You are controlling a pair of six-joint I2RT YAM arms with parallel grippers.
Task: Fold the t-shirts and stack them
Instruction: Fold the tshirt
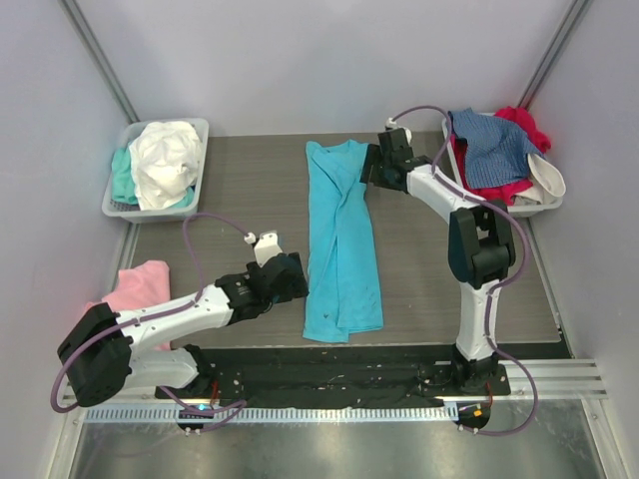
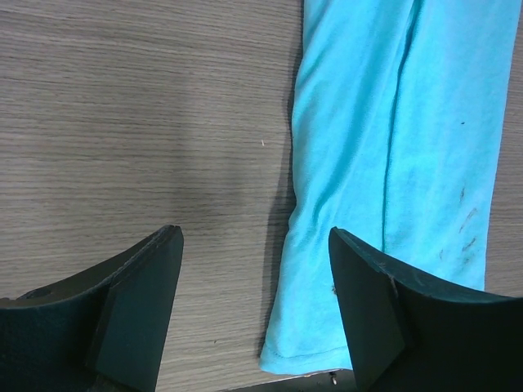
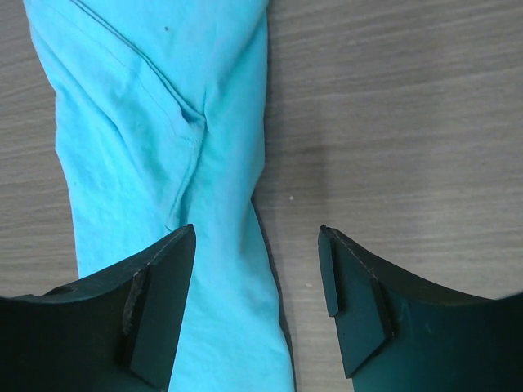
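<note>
Turquoise t-shirt (image 1: 342, 249) lies folded lengthwise, a strip across mid-counter (image 1: 250, 190) from far edge to near edge. Left gripper (image 1: 300, 282) released, empty, beside its near-left hem. Right gripper (image 1: 367, 168) released, empty, at its far-right side.

The tabletop (image 1: 250, 190) is a grey-brown laminate with a fine wood grain that runs side to side, and the wrist views show the same streaked surface up close (image 2: 122, 122) (image 3: 409, 122). Plain pale lavender-grey panels close it in: a back wall (image 1: 319, 60), a left wall (image 1: 45, 170) and a right wall (image 1: 609, 220). A dark metal strut (image 1: 95, 55) slants along the back left corner and a second strut (image 1: 554, 50) along the back right. At the near edge lies a black mat (image 1: 329, 361), then a brushed metal shelf (image 1: 329, 451). The light is soft and even, and the shadows are faint.
</note>
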